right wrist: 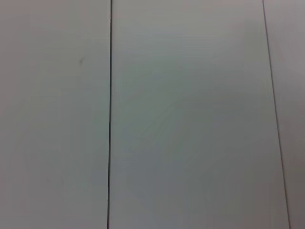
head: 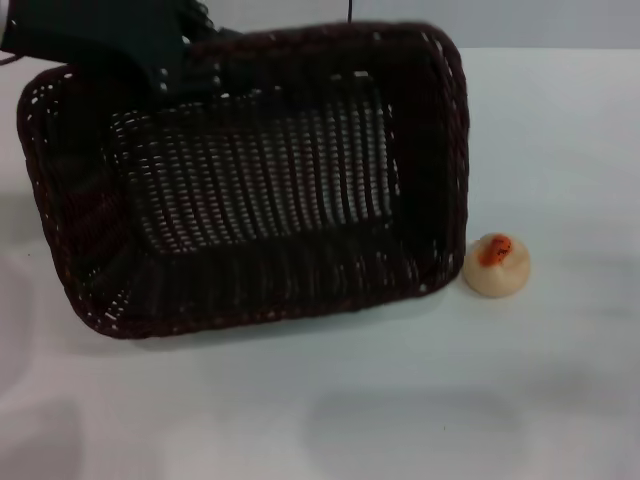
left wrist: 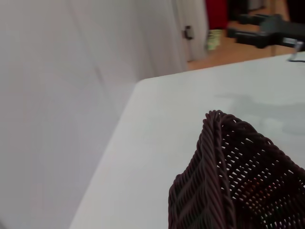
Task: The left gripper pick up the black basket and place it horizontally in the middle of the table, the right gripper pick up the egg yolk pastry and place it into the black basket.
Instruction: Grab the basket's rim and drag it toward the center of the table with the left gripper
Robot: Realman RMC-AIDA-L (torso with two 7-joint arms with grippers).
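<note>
Up in the head view, the black basket (head: pixel 250 180) is seen tilted across the upper left and middle, with the left gripper (head: pixel 170 65) at its far rim; whether the gripper is clamped cannot be told. The egg yolk pastry (head: pixel 496 265) is seen just beside the basket's lower right corner on the white table (head: pixel 400 400). Next, in the left wrist view, a basket corner (left wrist: pixel 238 176) is shown at the lower right. Last, only a plain pale surface is shown in the right wrist view.

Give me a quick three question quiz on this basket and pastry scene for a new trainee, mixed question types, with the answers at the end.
1. True or false: the pastry lies inside the basket.
2. Which gripper is at the basket's far rim? A) left gripper B) right gripper
3. Fill in: the pastry sits on the table off the basket's ____ end.

Key: 1 false, it sits on the table beside it. 2 A. 3 right.
</note>
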